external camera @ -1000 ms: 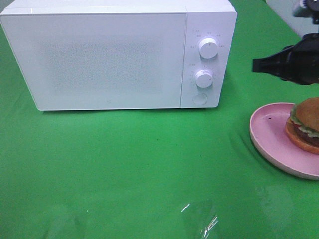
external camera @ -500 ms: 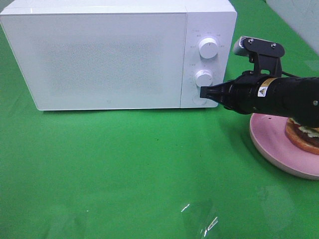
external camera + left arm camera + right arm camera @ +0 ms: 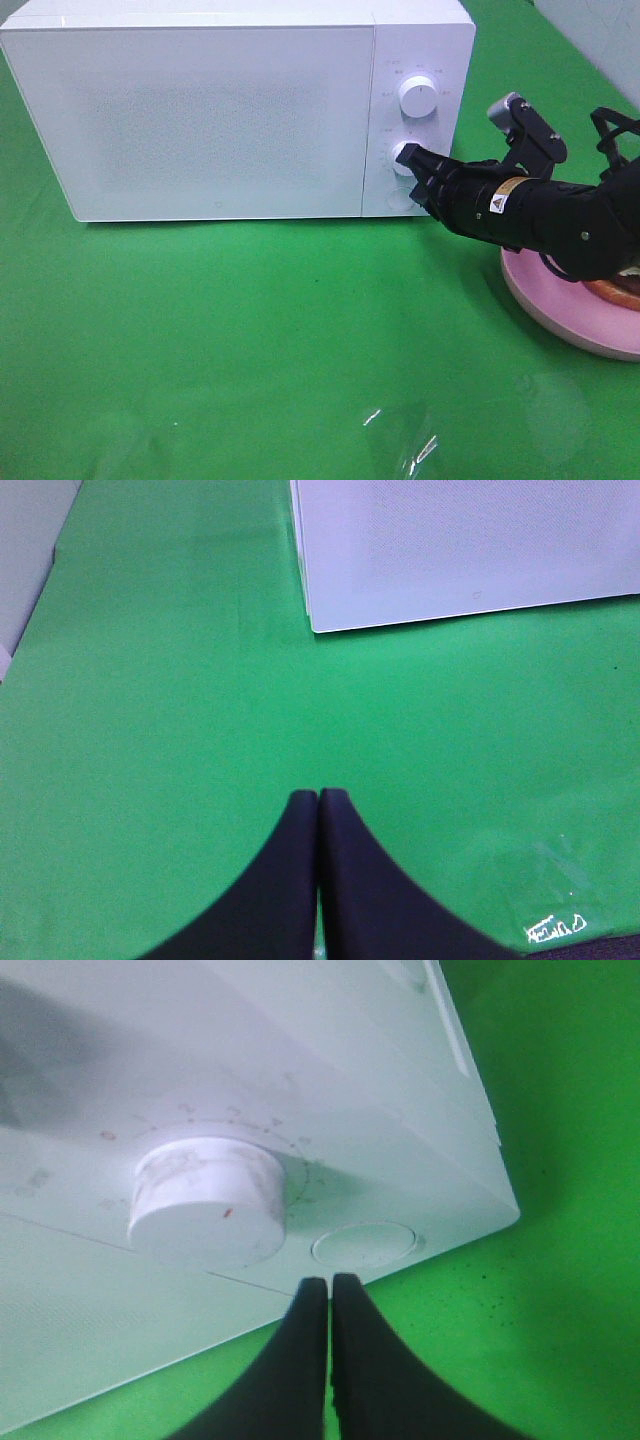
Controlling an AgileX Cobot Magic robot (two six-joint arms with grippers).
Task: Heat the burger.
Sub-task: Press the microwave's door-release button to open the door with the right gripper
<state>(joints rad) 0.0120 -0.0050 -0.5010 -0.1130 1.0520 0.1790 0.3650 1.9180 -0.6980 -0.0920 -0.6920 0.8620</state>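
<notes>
The burger (image 3: 618,292) lies on a pink plate (image 3: 560,312) at the right, and only a brown sliver of it shows behind my right arm. My right gripper (image 3: 417,167) is shut and empty. It reaches left to the control panel of the white microwave (image 3: 210,120), whose door is closed. In the right wrist view the gripper (image 3: 328,1284) points just under the round button (image 3: 363,1244), beside the lower knob (image 3: 205,1200). My left gripper (image 3: 318,796) is shut and empty over the green cloth, in front of the microwave's corner (image 3: 450,550). It is out of the high view.
Two knobs (image 3: 417,95) (image 3: 404,152) and a round button (image 3: 399,199) sit on the microwave's right panel. Green cloth (image 3: 250,340) covers the table, with a shiny wrinkle (image 3: 415,450) near the front edge.
My right arm has swung left from above the plate to the microwave's control panel, now covering most of the burger. Its fingers stayed shut.
</notes>
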